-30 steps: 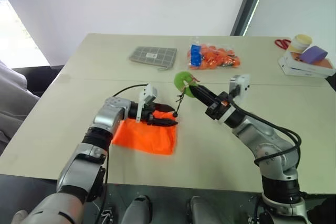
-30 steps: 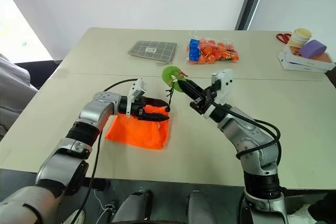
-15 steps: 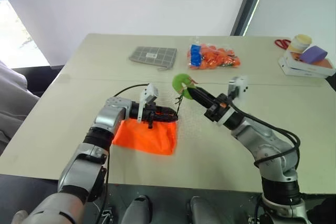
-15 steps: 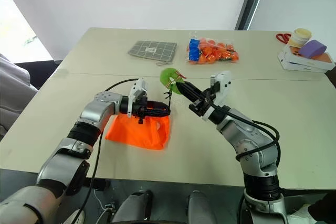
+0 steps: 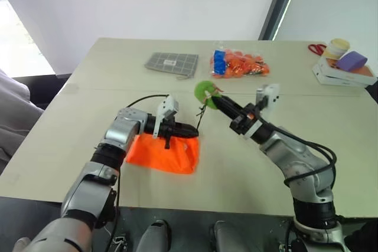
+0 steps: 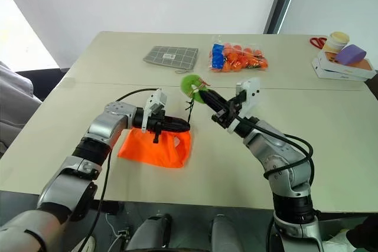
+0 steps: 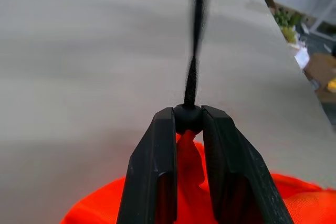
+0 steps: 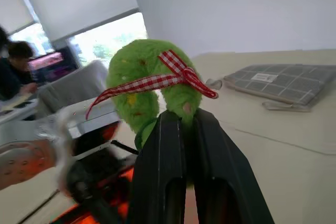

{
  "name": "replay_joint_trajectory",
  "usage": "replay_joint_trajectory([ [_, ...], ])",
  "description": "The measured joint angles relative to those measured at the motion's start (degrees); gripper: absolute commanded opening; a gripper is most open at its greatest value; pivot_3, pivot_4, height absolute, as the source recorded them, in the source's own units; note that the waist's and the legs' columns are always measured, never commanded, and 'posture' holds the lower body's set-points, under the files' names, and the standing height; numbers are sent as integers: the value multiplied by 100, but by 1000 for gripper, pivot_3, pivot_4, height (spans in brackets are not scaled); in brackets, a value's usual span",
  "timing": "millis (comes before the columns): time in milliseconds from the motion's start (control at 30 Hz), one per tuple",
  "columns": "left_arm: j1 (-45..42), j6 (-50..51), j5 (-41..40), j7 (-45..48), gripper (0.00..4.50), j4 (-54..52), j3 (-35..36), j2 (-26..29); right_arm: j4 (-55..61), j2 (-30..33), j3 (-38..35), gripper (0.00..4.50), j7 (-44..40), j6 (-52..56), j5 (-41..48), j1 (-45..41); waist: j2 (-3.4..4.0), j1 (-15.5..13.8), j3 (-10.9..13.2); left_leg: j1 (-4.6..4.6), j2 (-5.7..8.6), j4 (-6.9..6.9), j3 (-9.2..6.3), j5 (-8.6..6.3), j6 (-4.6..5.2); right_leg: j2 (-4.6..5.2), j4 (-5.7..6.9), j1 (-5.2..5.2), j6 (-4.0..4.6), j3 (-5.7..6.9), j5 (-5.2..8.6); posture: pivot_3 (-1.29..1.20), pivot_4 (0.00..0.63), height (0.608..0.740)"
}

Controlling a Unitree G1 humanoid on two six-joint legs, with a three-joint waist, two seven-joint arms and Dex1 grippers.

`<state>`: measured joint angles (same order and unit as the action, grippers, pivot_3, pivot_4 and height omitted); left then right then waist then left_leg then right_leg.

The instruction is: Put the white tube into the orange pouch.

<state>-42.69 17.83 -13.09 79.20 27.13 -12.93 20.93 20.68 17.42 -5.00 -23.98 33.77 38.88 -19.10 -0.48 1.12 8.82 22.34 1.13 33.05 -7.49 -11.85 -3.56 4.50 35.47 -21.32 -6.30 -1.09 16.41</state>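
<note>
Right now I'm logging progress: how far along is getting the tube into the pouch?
Nearly done. The orange pouch lies on the table. In hand: the left gripper pinches its gathered mouth at the cord's toggle, and the right gripper holds the green tag. Left: drawing the mouth shut and letting go.

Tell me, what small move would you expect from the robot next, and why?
Probably a gentle pull apart. The left gripper is shut on the cord stopper at the gathered mouth of the orange pouch, the right gripper is shut on the green tag, and the black cord runs between them. That should tighten the mouth.
</note>
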Motion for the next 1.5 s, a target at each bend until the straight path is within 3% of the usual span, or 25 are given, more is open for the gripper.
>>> replay_joint_trajectory([
  [300, 676, 415, 173, 45, 188, -1450, -559, 601, -1925, -31, 5, 0, 1093, -396, -1508, -624, 3, -8, 0, -2, -1, 0, 1, 0, 0, 0, 3, 0, 6, -4, 2, 0, 150, 724],
  [667, 1177, 758, 251, -103, 188, -2636, -822, 1075, -3674, -134, 6, 0, 1709, -903, -2215, -1413, 7, 12, 0, -4, -1, -2, 2, 0, 0, -1, 6, 0, 8, -4, 3, 0, 150, 724],
  [900, 1309, 652, 325, -208, 188, -2814, -888, 1229, -3928, -225, 8, 0, 1669, -989, -2305, -1481, 9, 10, 1, -5, -1, -1, 2, 1, 1, -1, 7, 1, 8, -5, 3, 0, 150, 724],
  [933, 1320, 692, 241, -225, 188, -2781, -842, 1160, -3818, -188, 16, 374, 1550, -985, -2302, -1449, 10, 8, 1, -4, -1, -1, 2, 1, 2, -1, 7, 1, 7, -5, 3, 0, 150, 724],
  [1000, 1329, 878, 59, -255, 1270, -2697, -760, 1049, -3513, -79, 34, 1145, 1305, -922, -2283, -1375, 10, 8, 1, -4, -1, -1, 2, 2, 3, -1, 8, 1, 5, -4, 2, 0, 150, 724],
  [1100, 1333, 1292, -343, -404, 2713, -2717, -497, 872, -2940, 33, 71, 2686, 1037, -809, -2292, -1147, 9, 4, 1, -3, -1, -1, 1, 2, 3, -1, 8, 2, 1, -3, 1, 0, 150, 724],
  [1133, 1335, 1405, -478, -496, 3168, -2757, -358, 821, -2722, 82, 127, 2705, 938, -784, -2294, -1014, 9, 4, 1, -3, -1, -1, 0, 2, 3, -1, 8, 2, 1, -3, 1, 0, 150, 724],
  [1500, 2066, 2030, -1498, -2139, 3168, -3415, 2188, 1201, -1238, 904, 74, 2705, -361, -776, -2012, 637, 8, 2, 2, -10, -1, 5, 1, 2, 3, 3, 7, 10, 18, -5, 10, 0, 150, 724],
])
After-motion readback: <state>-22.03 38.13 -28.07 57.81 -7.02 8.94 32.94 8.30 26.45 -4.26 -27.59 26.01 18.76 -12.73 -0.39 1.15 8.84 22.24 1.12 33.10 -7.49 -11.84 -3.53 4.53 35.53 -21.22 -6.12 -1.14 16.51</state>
